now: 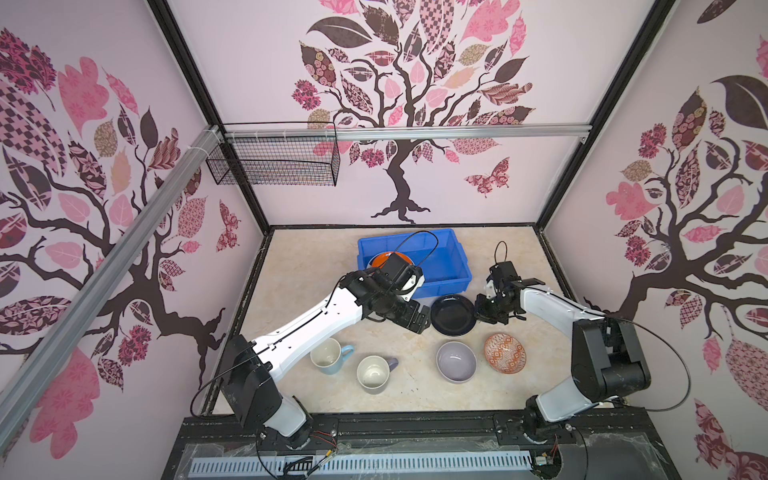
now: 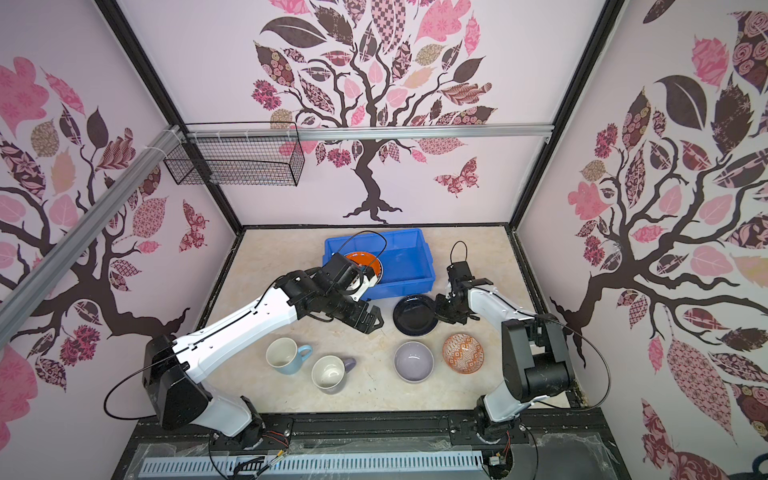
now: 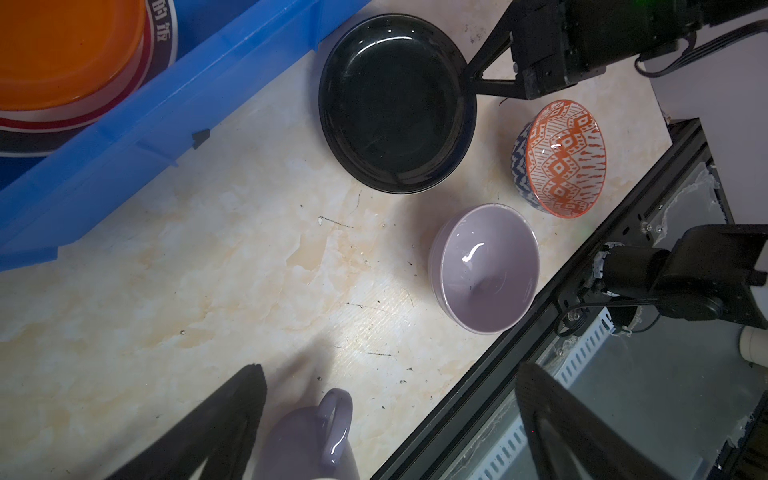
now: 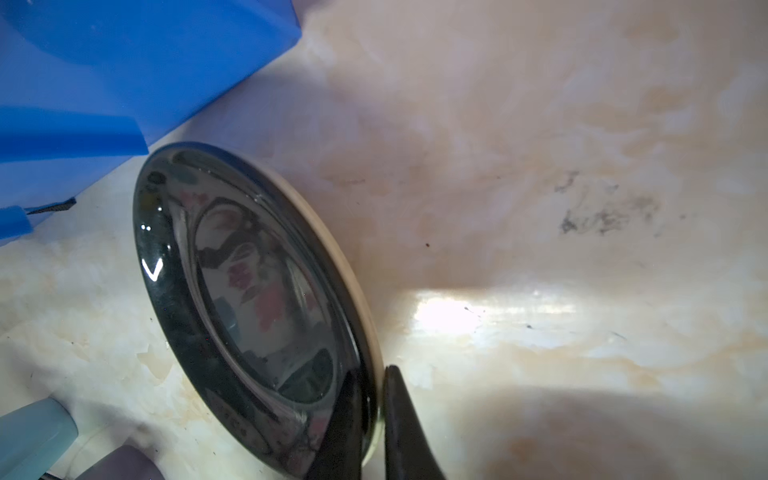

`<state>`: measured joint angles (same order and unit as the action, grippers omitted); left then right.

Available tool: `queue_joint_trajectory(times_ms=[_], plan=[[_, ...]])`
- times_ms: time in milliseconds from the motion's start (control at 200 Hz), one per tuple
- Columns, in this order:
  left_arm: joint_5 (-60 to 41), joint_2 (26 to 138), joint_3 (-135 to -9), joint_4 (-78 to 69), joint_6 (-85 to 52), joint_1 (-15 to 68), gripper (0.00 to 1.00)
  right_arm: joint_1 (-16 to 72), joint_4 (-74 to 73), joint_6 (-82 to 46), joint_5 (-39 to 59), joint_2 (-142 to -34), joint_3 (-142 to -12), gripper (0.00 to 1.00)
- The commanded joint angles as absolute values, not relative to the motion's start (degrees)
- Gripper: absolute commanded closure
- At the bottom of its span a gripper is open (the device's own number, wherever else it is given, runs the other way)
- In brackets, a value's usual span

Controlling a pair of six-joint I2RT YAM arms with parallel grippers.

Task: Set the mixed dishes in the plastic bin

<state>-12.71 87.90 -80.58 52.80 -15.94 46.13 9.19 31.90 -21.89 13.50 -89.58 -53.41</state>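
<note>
Marbled beige covers the table (image 1: 291,291), which is closed in by pink walls printed with a dark tree.

On it, the black plate (image 1: 453,315) (image 2: 415,315) lies just in front of the near wall of the blue bin (image 1: 463,262) (image 2: 424,266), towards the bin's right corner. The right gripper (image 1: 478,316) (image 4: 372,415) has its jaws closed on the plate's right rim. The right wrist view shows one jaw over the glossy top and the other outside the edge. A cream band runs under the black rim there, and I cannot tell whether it belongs to this plate or to another plate beneath it.

Inside the bin, in its left part, an orange plate (image 1: 380,259) (image 3: 62,50) tops a stack of plates with red and dark rims.

The left gripper (image 1: 422,320) (image 3: 388,370) hangs just left of the black plate. Its jaws are spread wide and hold nothing.

Nearer the robot's base stand four pieces:
- The lavender bowl (image 1: 456,360) and the patterned bowl (image 1: 504,353) sit side by side on the right.
- The light-blue mug (image 1: 328,355) and the lavender mug (image 1: 374,374) stand upright on the left.

A black wire basket (image 1: 274,166) hangs from the rail on the back wall.
</note>
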Motion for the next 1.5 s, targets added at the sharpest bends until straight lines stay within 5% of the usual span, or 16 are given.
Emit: queue_joint_trajectory(times_ms=[0, 520, 865, 1040, 1225, 1495], plan=[[-12.5, 87.5, -80.0, 52.8, -14.5, 46.3, 0.02, 9.1, 35.4, -21.8, 10.9, -88.1, -54.5, 1.00], [-13.3, 88.9, -79.5, 52.7, -13.9, 46.2, 0.02, 9.1, 30.2, -21.5, 11.9, -94.5, -50.8, 0.98], [-12.7, 89.8, -80.3, 53.8, -13.4, 46.0, 0.02, 9.1, 28.2, -21.7, 12.1, -95.8, -52.8, 0.69], [-12.4, 90.4, -81.0, 54.6, -12.9, 45.6, 0.02, 9.1, 27.9, -22.1, 11.3, -96.8, -54.4, 0.73], [-12.3, 91.0, -81.6, 54.7, -12.7, 45.2, 0.02, 9.1, 28.7, -21.3, 8.0, -95.9, -55.7, 0.91], [-12.8, 91.5, -81.8, 54.6, -12.6, 44.8, 0.03, 9.1, 31.1, -21.0, 6.3, -96.4, -57.5, 0.92]])
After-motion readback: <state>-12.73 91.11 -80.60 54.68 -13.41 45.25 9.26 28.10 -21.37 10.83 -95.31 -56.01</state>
